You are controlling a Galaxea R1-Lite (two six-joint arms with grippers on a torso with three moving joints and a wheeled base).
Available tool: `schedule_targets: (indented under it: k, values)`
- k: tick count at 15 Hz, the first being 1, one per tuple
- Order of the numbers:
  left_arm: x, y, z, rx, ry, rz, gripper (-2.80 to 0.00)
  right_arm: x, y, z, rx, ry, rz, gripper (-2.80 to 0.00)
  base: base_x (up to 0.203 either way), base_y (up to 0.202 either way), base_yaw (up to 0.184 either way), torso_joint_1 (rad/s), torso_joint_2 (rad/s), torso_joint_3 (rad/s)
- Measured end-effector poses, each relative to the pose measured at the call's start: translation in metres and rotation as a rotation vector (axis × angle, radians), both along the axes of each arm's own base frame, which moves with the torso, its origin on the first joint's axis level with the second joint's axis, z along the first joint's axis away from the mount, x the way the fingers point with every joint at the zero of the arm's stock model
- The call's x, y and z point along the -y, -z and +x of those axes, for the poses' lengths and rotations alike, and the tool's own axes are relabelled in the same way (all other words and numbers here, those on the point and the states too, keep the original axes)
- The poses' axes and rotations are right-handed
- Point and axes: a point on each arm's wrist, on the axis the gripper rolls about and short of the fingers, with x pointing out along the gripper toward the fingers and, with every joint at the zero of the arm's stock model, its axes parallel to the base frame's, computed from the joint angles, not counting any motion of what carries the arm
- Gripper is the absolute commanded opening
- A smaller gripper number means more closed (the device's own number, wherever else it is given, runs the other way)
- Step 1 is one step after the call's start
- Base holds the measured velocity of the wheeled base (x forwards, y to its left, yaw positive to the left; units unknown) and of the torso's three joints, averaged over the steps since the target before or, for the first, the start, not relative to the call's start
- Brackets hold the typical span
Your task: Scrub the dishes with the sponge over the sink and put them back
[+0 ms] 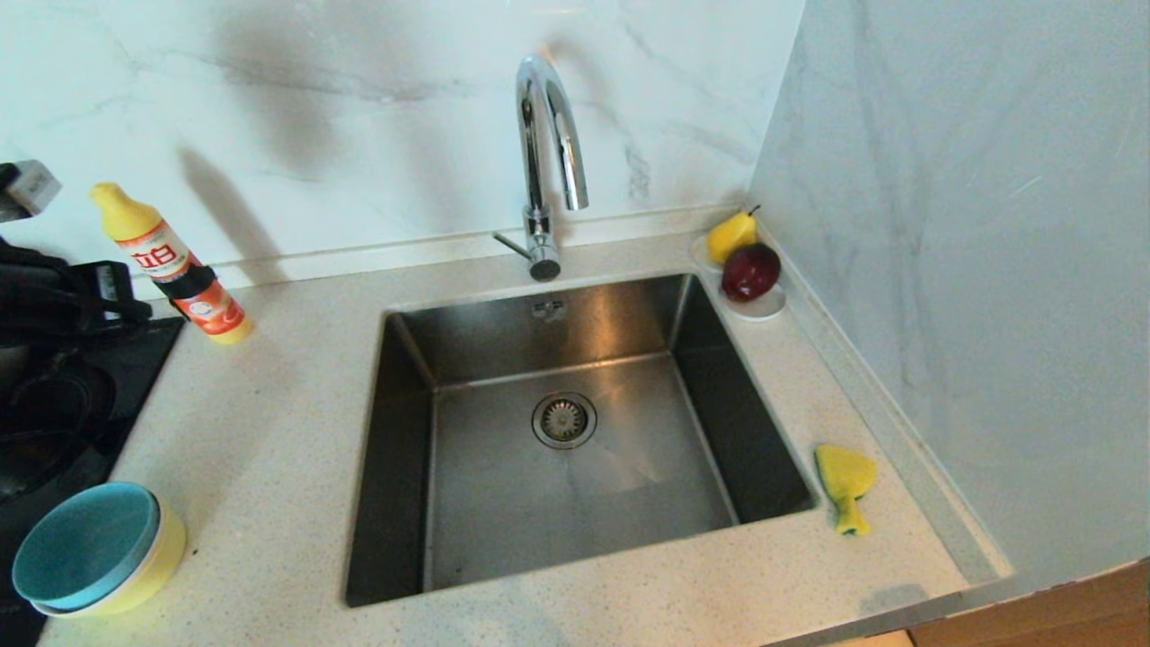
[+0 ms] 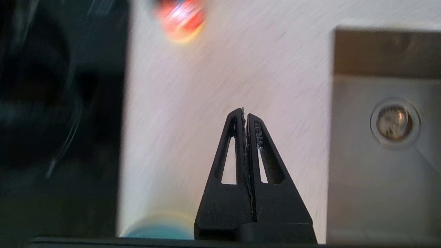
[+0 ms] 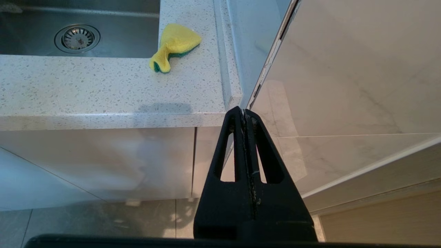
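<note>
My wrist views show both grippers pinched together, empty: left gripper (image 2: 245,113) over worktop (image 2: 224,86), right gripper (image 3: 244,113) in front of worktop. Detergent bottle (image 1: 171,263) label partly readable.

The right gripper (image 3: 245,112) is held shut, empty, in front of the counter (image 3: 103,93) edge. The crumpled sponge (image 3: 174,44) is seen on the counter, just beside the sink (image 3: 113,38).

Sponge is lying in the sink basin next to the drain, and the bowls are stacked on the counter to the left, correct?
Not quite. The sponge lies on the counter just right of the sink, not in the basin; the head view shows it, and the right wrist view confirms it. The bowls are stacked on the counter to the left.
</note>
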Motion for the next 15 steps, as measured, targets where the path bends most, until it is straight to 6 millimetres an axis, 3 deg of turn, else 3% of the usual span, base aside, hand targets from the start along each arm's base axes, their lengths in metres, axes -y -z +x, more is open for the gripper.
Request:
schedule_targets:
  k: [2,4,7,9,12,15]
  values:
    - [0.023,0.006,0.006,0.095,0.054,0.061,-2.80,0.000,0.000,0.000,0.000,0.000,0.000,-2.80,0.000,0.000,0.000,0.000,0.00,0.000]
    - [0.039,-0.001,-0.012,0.200,0.100,0.107,-2.80,0.000,0.000,0.000,0.000,0.000,0.001,-2.80,0.000,0.000,0.000,0.000,0.00,0.000]
    - [0.056,-0.013,-0.071,0.304,0.129,0.130,-2.80,0.000,0.000,0.000,0.000,-0.001,0.000,-2.80,0.000,0.000,0.000,0.000,0.00,0.000]
    - [0.065,-0.009,-0.120,0.361,0.152,0.136,-2.80,0.000,0.000,0.000,0.000,0.000,0.000,-2.80,0.000,0.000,0.000,0.000,0.00,0.000]
    - [0.076,0.015,-0.189,0.425,0.210,0.135,-2.80,0.000,0.000,0.000,0.000,-0.001,0.000,-2.80,0.000,0.000,0.000,0.000,0.00,0.000]
    - [0.086,0.057,-0.249,0.437,0.273,0.125,-2.80,0.000,0.000,0.000,0.000,0.000,0.000,-2.80,0.000,0.000,0.000,0.000,0.00,0.000]
